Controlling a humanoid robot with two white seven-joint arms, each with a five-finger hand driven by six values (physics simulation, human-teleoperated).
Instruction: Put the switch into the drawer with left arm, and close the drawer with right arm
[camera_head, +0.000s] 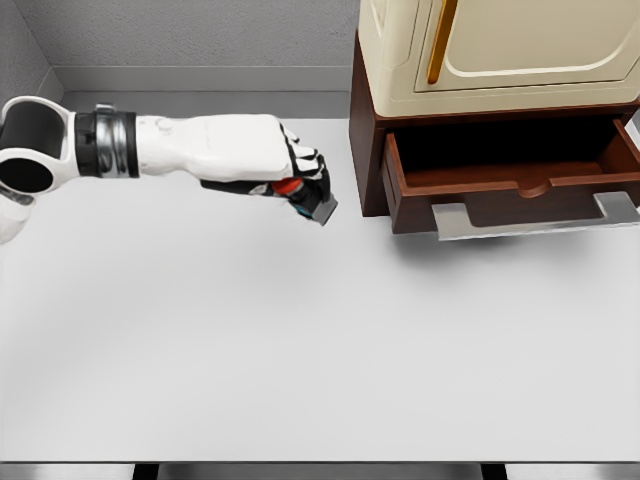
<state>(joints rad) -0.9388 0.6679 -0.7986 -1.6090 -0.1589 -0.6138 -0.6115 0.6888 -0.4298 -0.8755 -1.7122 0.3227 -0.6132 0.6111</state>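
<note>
Starting nearest the camera, it's just a big stretch of smooth, matte white table (300, 360), plain and flat, with a darker strip along its bottom edge. Up from that, one arm comes in from the left side, glossy white shells with a black-and-silver ribbed cuff, and the left hand (300, 180) at the end of it is curled tight around the switch (312, 203), held up off the tabletop. The fingers (305, 160) are dark at the joints and wrapped over the top, so only bits of the switch poke out below: a small boxy thing, grey with a red part and a dab of blue. No readable writing on it that I can make out. Off to the hand's right and a bit farther back sits the drawer (510, 185), one of them, pulled open, reddish-brown wood look with a scooped notch in the front panel and a flat silvery metal lip underneath. Above the drawer is a cream, rounded-corner cabinet (500, 45) with one brass-coloured bar handle (441, 40). Only one hand visible.
</note>
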